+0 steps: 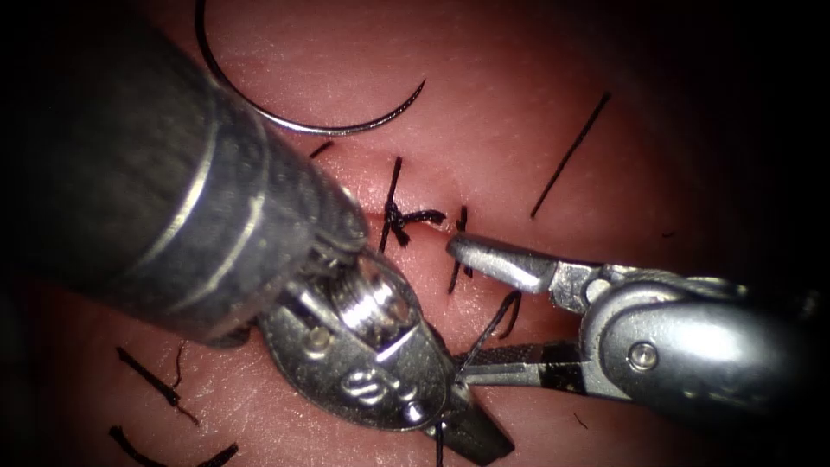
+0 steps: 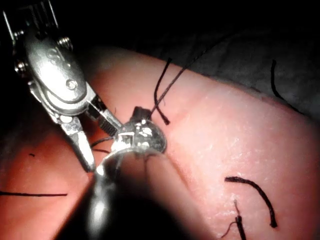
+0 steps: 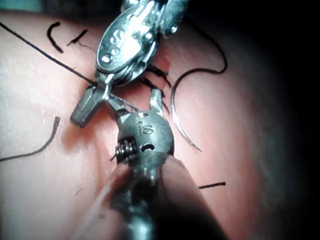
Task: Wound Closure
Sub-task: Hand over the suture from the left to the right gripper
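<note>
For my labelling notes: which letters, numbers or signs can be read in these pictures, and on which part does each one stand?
"IS": engraved on the round wrist housing of the right tool, seen in the right wrist view.
Engraved marks on the flat wrist plate of the left tool, endoscope view: too blurred to read with certainty.
The same plate in the right wrist view: marks unreadable.
No text on the tissue, the needle or the thread.

Your left tool (image 1: 471,432) and right tool (image 1: 484,303), jaws spread, crowd the cut's near end, thread (image 1: 493,329) strung between them. The needle (image 1: 328,125) lies loose on the tissue (image 1: 519,121) beyond the knot (image 1: 398,216). Open surface remains far right, around one cut thread end (image 1: 571,156).
</note>
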`<state>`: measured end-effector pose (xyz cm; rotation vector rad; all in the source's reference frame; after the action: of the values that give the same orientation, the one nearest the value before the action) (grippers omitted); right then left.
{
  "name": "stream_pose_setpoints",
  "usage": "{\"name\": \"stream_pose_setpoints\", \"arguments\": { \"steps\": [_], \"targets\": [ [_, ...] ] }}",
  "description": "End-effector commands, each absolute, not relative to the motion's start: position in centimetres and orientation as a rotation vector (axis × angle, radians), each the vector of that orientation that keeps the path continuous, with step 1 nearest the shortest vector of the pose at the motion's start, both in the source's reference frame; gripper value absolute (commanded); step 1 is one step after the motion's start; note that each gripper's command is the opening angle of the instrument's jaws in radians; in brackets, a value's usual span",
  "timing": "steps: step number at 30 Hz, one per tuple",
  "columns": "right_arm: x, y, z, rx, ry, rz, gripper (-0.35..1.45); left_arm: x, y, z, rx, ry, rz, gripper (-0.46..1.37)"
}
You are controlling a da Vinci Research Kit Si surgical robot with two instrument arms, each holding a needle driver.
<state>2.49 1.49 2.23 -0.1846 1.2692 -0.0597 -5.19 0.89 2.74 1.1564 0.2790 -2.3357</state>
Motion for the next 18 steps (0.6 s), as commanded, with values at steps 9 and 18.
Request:
{"name": "stream_pose_setpoints", "arguments": {
  "steps": [9, 18],
  "targets": [
    [2.43, 1.38, 2.31, -0.154, 1.274, -0.228, -0.35, -5.19, 0.89, 2.73, 1.156, 0.291, -2.344, -0.35],
    [2.43, 1.39, 2.36, -0.133, 1.279, -0.272, -0.35, -5.18, 0.89, 2.73, 1.161, 0.293, -2.341, -0.2]
  ]
}}
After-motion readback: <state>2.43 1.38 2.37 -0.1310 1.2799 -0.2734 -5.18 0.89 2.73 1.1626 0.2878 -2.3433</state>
